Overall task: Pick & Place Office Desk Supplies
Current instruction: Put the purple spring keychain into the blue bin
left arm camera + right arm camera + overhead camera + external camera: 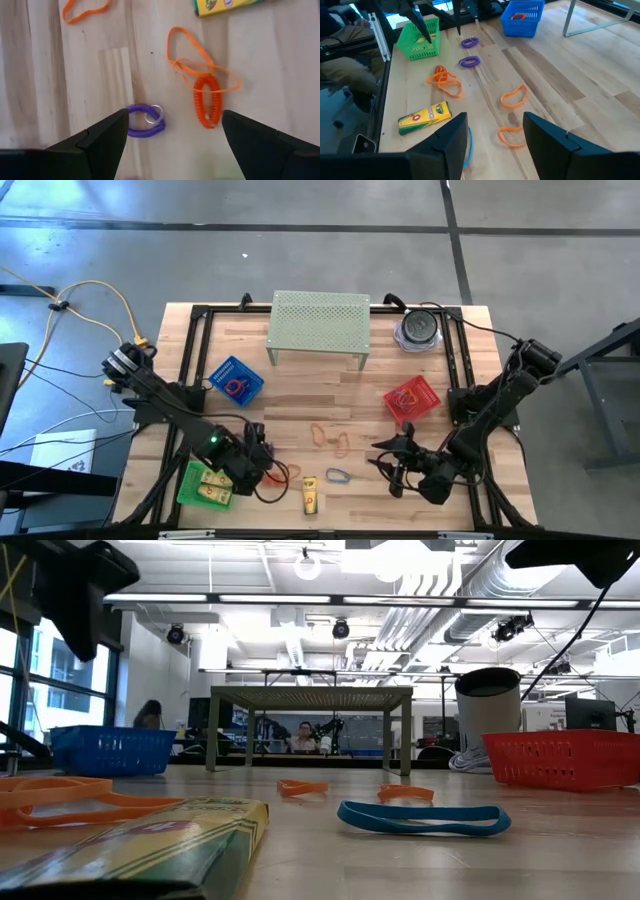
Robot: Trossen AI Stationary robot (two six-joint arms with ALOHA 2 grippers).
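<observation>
- Left tool (172, 137) spread wide, nothing between its tips, lower left of the overhead frame by the green basket (197, 485)
- Purple coil (145, 120) on the table (300, 395) just ahead, at one tip; orange coil (207, 100) near the other, long axis pointing away
- Right tool (397, 463) partly apart, empty, farther off

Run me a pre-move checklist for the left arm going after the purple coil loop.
1. Left gripper jaws open: ok, spread wide with nothing between them.
2. Purple coil loop lined up: not ok, it lies close to one jaw rather than centred.
3. Loop free of neighbours: ok, the orange coil and orange bands lie apart from it.
4. Green basket within reach: ok, it sits right beside the left gripper.
5. Right gripper out of the way: ok, it hangs to the right of the blue band, jaws empty.
</observation>
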